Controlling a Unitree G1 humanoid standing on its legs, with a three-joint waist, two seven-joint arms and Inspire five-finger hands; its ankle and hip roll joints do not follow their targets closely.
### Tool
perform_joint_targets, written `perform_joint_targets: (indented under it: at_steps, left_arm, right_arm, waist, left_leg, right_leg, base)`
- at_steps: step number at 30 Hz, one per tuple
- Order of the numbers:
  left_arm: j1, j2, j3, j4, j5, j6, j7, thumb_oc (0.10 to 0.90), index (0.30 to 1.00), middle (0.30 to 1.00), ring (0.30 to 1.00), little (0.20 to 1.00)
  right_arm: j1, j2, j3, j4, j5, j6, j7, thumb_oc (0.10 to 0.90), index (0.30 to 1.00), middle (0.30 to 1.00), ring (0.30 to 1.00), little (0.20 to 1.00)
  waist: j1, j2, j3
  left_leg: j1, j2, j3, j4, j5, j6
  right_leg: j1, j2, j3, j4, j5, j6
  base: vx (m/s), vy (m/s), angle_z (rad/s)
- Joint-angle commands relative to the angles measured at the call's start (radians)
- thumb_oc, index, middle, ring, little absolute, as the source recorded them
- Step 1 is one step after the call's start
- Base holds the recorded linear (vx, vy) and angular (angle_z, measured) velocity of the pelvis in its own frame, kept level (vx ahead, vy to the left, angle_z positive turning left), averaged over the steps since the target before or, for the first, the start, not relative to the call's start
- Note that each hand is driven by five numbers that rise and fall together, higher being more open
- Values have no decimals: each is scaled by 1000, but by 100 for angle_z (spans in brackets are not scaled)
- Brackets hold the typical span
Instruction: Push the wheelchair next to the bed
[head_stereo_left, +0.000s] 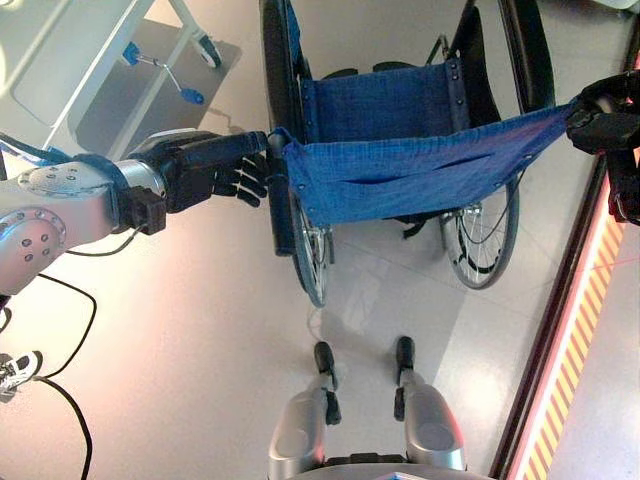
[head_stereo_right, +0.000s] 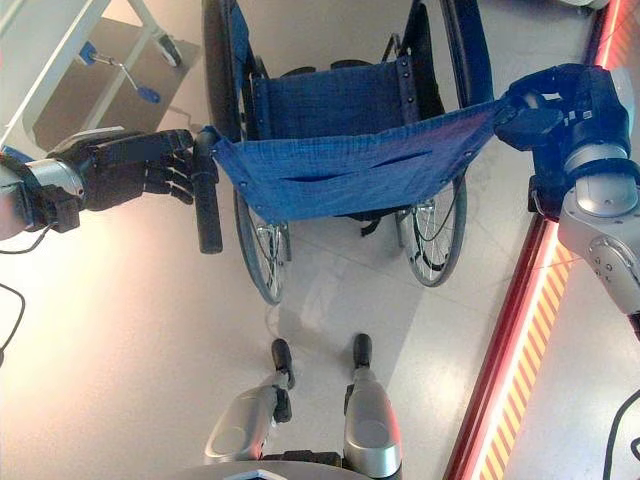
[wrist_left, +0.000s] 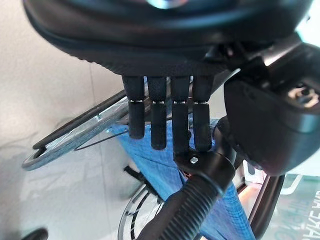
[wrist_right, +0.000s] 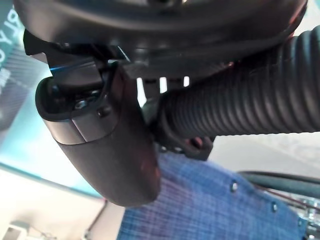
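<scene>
The wheelchair stood on the pale floor directly ahead of the robot, its blue fabric backrest stretched between the two push handles and its blue seat beyond. A white bed frame on castors, with blue pedals, occupied the far left, well apart from the chair. A red strip with orange hazard stripes ran along the floor at the right.

The left hand reached the left push handle, a black ribbed grip; in the left wrist view its fingers hung nearly straight beside the grip, not wrapped round it. The right hand sat at the backrest's right corner; the right wrist view showed its thumb lying alongside the ribbed right push handle, but whether the fingers closed round it could not be told. Partial lettering at the wrist views' edges was unreadable.
</scene>
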Motion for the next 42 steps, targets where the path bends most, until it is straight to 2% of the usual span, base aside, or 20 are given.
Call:
perform_joint_targets:
  at_steps: [1, 2, 9, 15, 19, 23, 24, 27, 30, 36, 39, 42]
  left_arm:
    - [59, -53, 96, -95, -60, -157, 70, 800, 900, 900, 900, 900]
    - [82, -64, 147, -102, -65, -194, 105, 800, 900, 900, 900, 900]
    - [140, -78, 295, -109, -67, -232, 134, 800, 900, 900, 900, 900]
    - [178, -74, 341, -111, -69, -197, 65, 800, 900, 900, 900, 900]
    - [208, -68, 344, -124, -71, -222, 30, 800, 900, 900, 900, 900]
    - [210, -62, 342, -158, -66, -307, 23, 800, 900, 900, 900, 900]
    - [213, -60, 354, -179, -68, -347, 20, 800, 900, 900, 900, 900]
    - [218, -62, 386, -226, -72, -405, 31, 800, 900, 900, 900, 900]
    - [208, -67, 408, -259, -81, -433, 69, 800, 900, 900, 900, 900]
    - [203, -77, 455, -281, -14, -448, 140, 800, 900, 900, 900, 900]
    - [213, -77, 480, -278, -15, -410, 175, 800, 900, 900, 900, 900]
    - [236, -76, 506, -262, -18, -384, 151, 800, 900, 900, 900, 900]
  right_arm:
    - [16, 69, -46, -80, 50, -36, 32, 400, 300, 300, 300, 300]
    - [33, 70, -71, -91, 47, -26, 36, 400, 300, 300, 300, 300]
    - [51, 69, -128, -113, 52, 10, 46, 400, 300, 300, 300, 300]
    - [41, 62, -141, -122, 65, 22, 42, 400, 300, 300, 300, 300]
    - [35, 48, -139, -139, 92, 21, 32, 400, 300, 300, 300, 300]
    - [47, 42, -148, -159, 107, 21, 26, 400, 300, 300, 300, 300]
    - [57, 40, -158, -167, 111, 24, 24, 400, 300, 300, 300, 300]
    - [73, 47, -173, -178, 107, 26, 23, 400, 300, 300, 300, 300]
    - [78, 52, -184, -182, 105, 33, 29, 400, 300, 300, 300, 300]
    - [76, 51, -202, -195, 123, 57, 25, 400, 300, 300, 300, 300]
    - [78, 50, -210, -194, 127, 62, 27, 400, 300, 300, 300, 300]
    - [79, 48, -219, -200, 135, 72, 21, 400, 300, 300, 300, 300]
  waist:
    - [-21, -14, -60]
    - [-18, -16, -62]
    - [-8, -19, -64]
    - [-2, -18, -60]
    - [-1, -18, -56]
    - [-2, -19, -57]
    - [0, -20, -58]
    - [2, -20, -61]
    - [2, -22, -66]
    - [7, -28, -73]
    - [10, -29, -73]
    - [12, -31, -72]
  left_leg:
    - [-26, -17, 10, 27, -8, -38]
    - [-25, -19, 8, 26, -10, -38]
    - [-25, -21, 9, 24, -11, -35]
    - [-28, -21, 11, 24, -9, -35]
    - [-28, -20, 10, 22, -8, -34]
    - [-28, -19, 11, 25, -10, -35]
    - [-27, -18, 12, 25, -11, -37]
    - [-22, -18, 16, 22, -12, -38]
    - [-20, -17, 19, 25, -15, -39]
    - [-21, -15, 18, 32, -20, -42]
    - [-22, -14, 17, 35, -22, -41]
    - [-25, -16, 13, 39, -23, -40]
  right_leg:
    - [-24, 5, 6, 41, -13, -12]
    - [-22, 5, 6, 41, -15, -13]
    - [-22, 5, -6, 44, -18, -19]
    - [-23, 5, -14, 44, -18, -21]
    - [-24, 6, -16, 45, -19, -22]
    - [-25, 5, -19, 49, -21, -20]
    - [-23, 4, -22, 48, -21, -20]
    - [-21, 4, -25, 50, -24, -22]
    - [-20, 4, -27, 54, -28, -23]
    - [-21, 4, -28, 62, -35, -27]
    - [-22, 5, -31, 65, -37, -28]
    - [-24, 6, -30, 68, -38, -28]
  base:
    - [0, 0, 0]
    - [0, 0, 0]
    - [-17, -8, 1]
    - [-30, -10, 1]
    - [-32, -14, 1]
    - [0, 0, 0]
    - [0, 0, 0]
    - [0, 0, 0]
    - [1, -3, 1]
    - [11, -13, 4]
    - [0, 0, 0]
    - [0, 0, 0]
